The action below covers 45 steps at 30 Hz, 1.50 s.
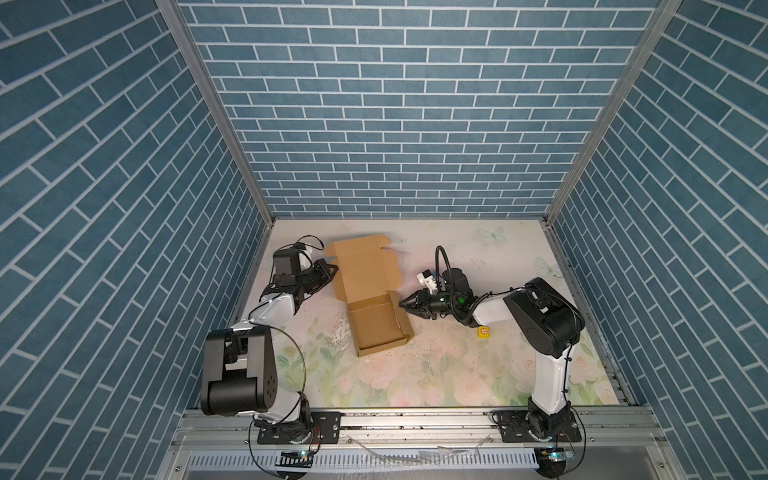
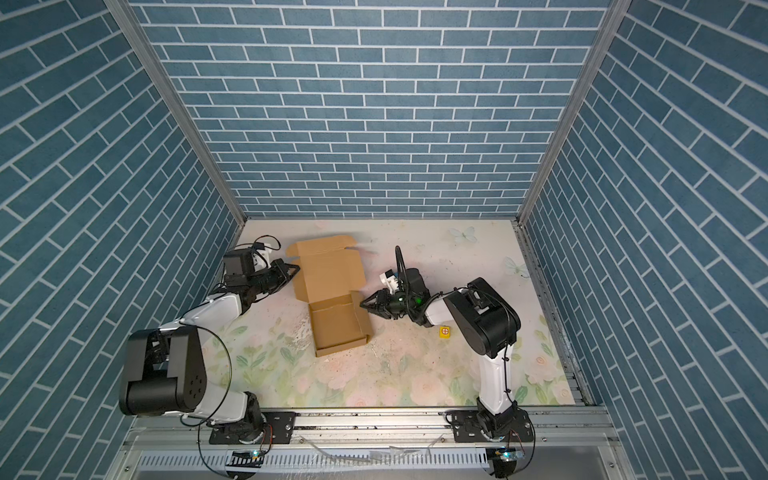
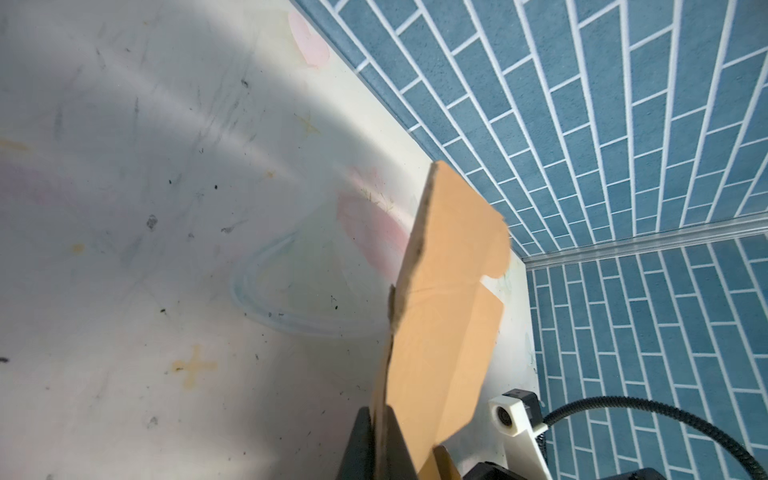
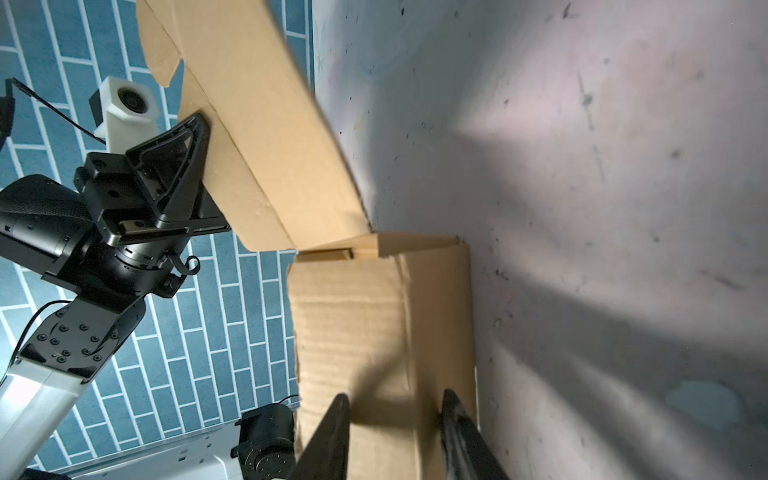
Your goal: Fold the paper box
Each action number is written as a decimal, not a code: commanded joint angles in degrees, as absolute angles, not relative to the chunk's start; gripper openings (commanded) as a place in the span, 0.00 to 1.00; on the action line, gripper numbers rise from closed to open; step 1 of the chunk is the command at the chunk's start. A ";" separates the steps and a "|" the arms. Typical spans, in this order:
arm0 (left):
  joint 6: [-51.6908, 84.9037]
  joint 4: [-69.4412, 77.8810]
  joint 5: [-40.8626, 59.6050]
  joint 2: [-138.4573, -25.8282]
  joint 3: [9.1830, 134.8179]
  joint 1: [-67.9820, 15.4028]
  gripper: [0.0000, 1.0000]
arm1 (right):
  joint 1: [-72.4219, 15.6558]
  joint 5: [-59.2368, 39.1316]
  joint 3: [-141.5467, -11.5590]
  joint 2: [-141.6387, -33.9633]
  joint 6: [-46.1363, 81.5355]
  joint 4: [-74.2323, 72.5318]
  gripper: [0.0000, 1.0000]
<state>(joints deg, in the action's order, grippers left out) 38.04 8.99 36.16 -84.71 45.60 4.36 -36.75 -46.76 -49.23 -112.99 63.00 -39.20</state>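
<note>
1. While the tray half of the paper box [image 1: 376, 328] is already standing walled in the middle of the table [image 1: 436, 374], the lid [image 1: 363, 266] is lying open toward the back, waiting to be closed and tucked.
2. The left claw [image 1: 331, 270], reaching in low, is clamping shut on the lid's left edge.
3. The right claw [image 1: 402, 304] is hovering part-open just beside the tray's right wall, gripping nothing.

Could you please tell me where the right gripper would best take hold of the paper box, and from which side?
On the paper box, probably its upright right-hand wall, approached from the right, where the right gripper points. That wall is thin and stands free, so open fingers can straddle its top edge. The left gripper is shut on the left edge of the lid.
</note>
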 commanded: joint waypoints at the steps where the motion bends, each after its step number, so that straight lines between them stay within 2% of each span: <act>1: 39.32 11.91 36.44 -84.07 45.47 3.97 0.04 | -36.99 -45.91 -49.14 -111.47 62.67 -38.48 0.37; 10: 41.48 16.78 37.83 -86.28 46.81 0.02 0.04 | -36.96 -42.60 -48.63 -109.78 61.78 -35.84 0.37; 20: 42.18 15.92 37.71 -86.42 47.24 -0.88 0.04 | -39.30 -27.94 -53.55 -101.82 46.33 -5.20 0.30; 25: 41.85 15.70 37.71 -85.79 47.01 -1.41 0.05 | -43.06 -19.95 -58.86 -101.95 42.13 6.49 0.29; 35: 41.57 15.01 37.81 -85.08 47.27 -1.76 0.05 | -46.79 -11.60 -62.99 -104.15 40.65 14.11 0.28; 41: 42.05 15.38 38.21 -85.34 47.54 -2.14 0.06 | -47.53 -6.09 -65.80 -104.94 38.85 19.76 0.17; 45: 41.81 17.33 39.28 -85.53 47.30 -3.37 0.06 | -47.93 -5.70 -66.30 -106.25 38.89 19.23 0.14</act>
